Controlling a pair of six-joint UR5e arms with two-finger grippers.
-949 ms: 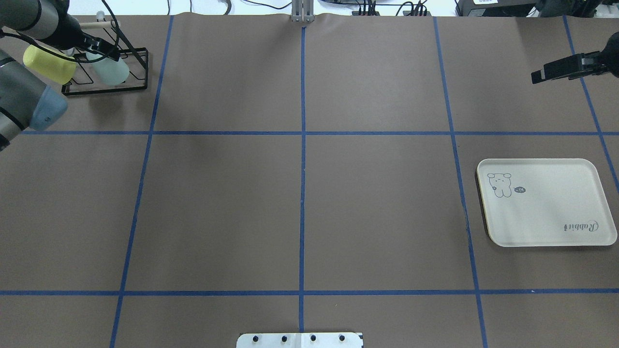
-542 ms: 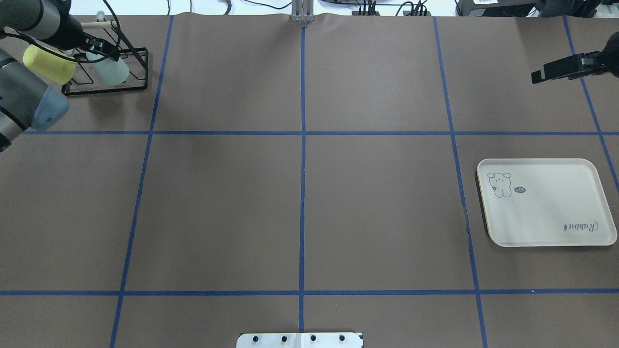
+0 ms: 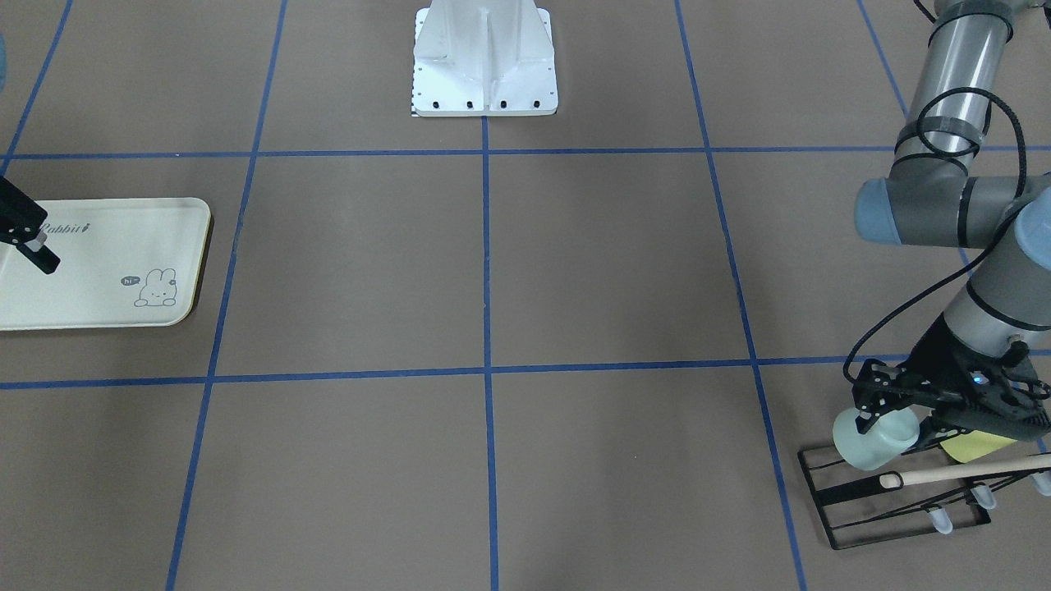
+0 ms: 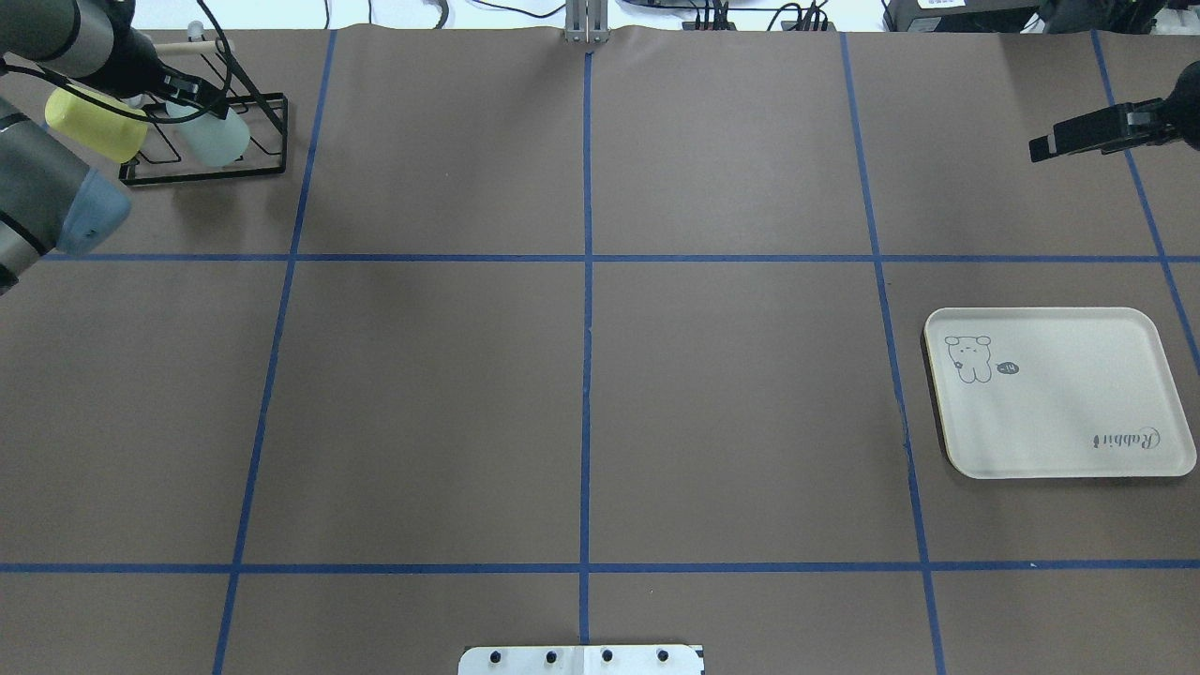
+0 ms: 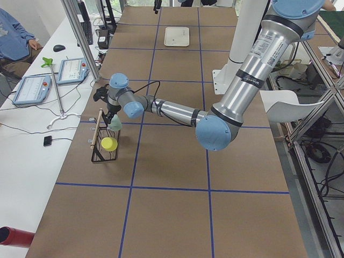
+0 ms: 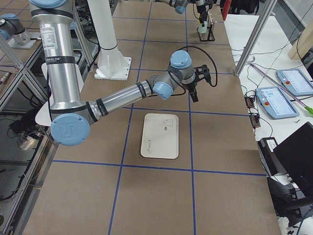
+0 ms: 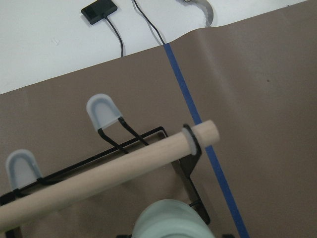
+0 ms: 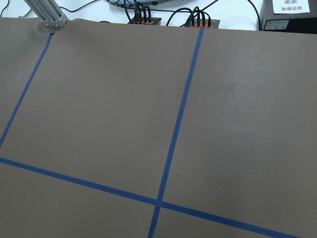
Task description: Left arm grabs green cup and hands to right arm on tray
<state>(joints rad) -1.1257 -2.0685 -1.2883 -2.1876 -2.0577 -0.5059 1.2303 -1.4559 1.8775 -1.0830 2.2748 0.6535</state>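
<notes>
The pale mint-green cup (image 4: 217, 139) hangs tilted on a black wire rack (image 4: 270, 131) at the far left corner. It also shows in the front view (image 3: 872, 442) and at the bottom edge of the left wrist view (image 7: 171, 222). My left gripper (image 4: 192, 97) straddles the cup, jaws closed on either side of it (image 3: 887, 414). The cream Rabbit tray (image 4: 1059, 422) lies bare on the right side. My right gripper (image 4: 1042, 147) is open and empty, hovering beyond the tray's far edge.
A brighter yellow-green cup (image 4: 94, 124) hangs on the same rack beside the green one. A wooden dowel (image 7: 114, 173) runs along the rack's top. The robot's white base plate (image 4: 581, 659) sits at the near edge.
My left gripper has closed on the green cup. The cup, the tray and the right arm have stayed put.
</notes>
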